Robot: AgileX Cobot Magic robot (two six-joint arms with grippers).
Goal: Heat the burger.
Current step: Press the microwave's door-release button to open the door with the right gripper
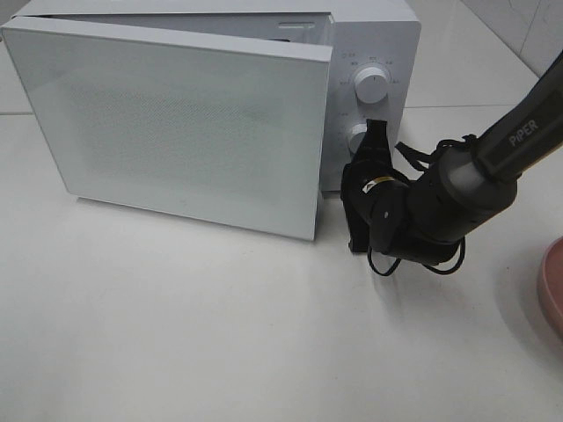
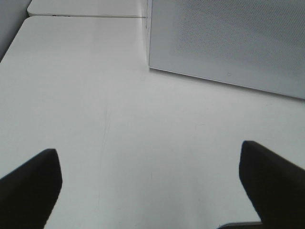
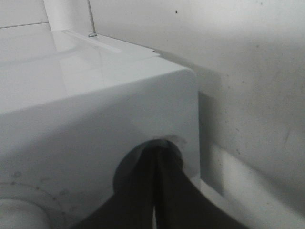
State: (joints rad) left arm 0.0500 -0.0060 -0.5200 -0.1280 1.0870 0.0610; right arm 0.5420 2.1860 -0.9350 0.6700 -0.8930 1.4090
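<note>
The burger is out of view in all three views. The white microwave [image 1: 387, 35] stands at the back of the table, its door [image 1: 176, 123] swung partly ajar and covering the inside. My right gripper [image 1: 376, 130] is shut, its tips at the lower knob [image 1: 357, 139] on the control panel, just past the door's free edge. In the right wrist view the closed fingers [image 3: 164, 191] press into a round recess of the white panel [image 3: 95, 119]. My left gripper [image 2: 152, 191] hovers open over bare table in front of the door [image 2: 228, 43], holding nothing.
An upper knob [image 1: 373, 85] sits above the lower one. A pink plate [image 1: 554, 286] pokes in at the right edge of the table. The white tabletop [image 1: 176, 334] spreads in front of the microwave.
</note>
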